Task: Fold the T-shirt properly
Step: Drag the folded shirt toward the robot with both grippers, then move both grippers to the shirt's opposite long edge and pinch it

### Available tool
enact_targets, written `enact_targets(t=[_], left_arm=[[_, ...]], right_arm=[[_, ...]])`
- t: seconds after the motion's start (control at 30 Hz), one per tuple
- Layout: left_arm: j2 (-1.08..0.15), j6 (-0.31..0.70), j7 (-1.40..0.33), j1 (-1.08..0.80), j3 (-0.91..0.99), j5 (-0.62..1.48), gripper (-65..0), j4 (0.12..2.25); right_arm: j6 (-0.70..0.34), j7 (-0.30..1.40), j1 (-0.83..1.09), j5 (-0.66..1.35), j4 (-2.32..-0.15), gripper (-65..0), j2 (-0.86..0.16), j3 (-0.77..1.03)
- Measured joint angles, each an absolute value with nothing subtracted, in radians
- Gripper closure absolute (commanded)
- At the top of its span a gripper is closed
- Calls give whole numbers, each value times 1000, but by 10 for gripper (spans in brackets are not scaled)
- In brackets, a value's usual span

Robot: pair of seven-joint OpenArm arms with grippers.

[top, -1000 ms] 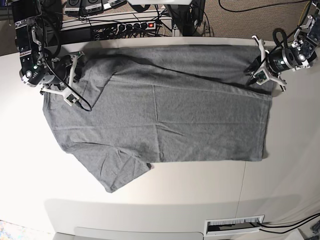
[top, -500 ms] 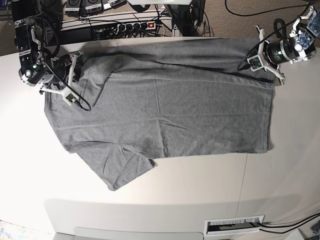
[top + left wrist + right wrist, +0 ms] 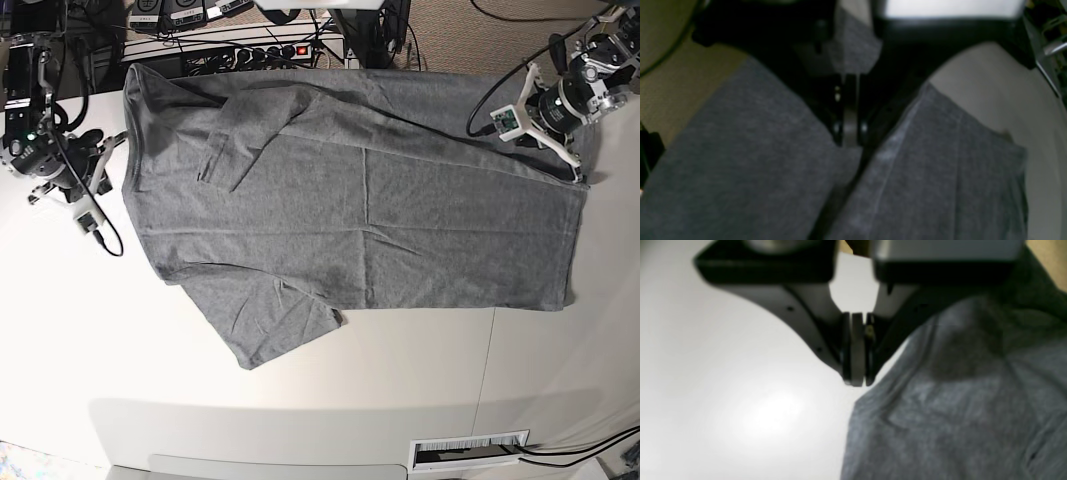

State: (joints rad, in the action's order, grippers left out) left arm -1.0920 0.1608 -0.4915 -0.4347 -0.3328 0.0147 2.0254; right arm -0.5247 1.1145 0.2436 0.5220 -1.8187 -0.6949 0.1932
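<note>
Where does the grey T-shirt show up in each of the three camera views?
Base: the T-shirt lies spread across the table's middle.
Left wrist: it fills the lower frame, below the left gripper.
Right wrist: lower right, beside the right gripper.
Shared landmark: the white table.

T-shirt (image 3: 360,210) slid rightward — right gripper (image 3: 100,180) off it

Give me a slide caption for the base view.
Two grippers, left and right, flank a heather-grey cotton T-shirt lying flat across a white table.
</note>
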Motion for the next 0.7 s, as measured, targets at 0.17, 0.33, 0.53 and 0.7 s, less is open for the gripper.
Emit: enact_targets(t=[0.17,0.33,0.53,0.7], left_arm=[[-1089,118,-505,-397,-332,-23,0,2068],[-1079,80,-501,-278,-332,-23,0,2011],[-965,82,-419,-110,-333,44,0,1810],[-875,93,-336,40,-333,97,0,1556]], right_arm=[[-525,1068,232,524,-1819,0,-674,194],[-529,1061,176,525,-1819,0,-593,194],[-525,1062,109,490,-1819,0,-481,196],[-525,1065,89,443,-1818,-38,-437,196]])
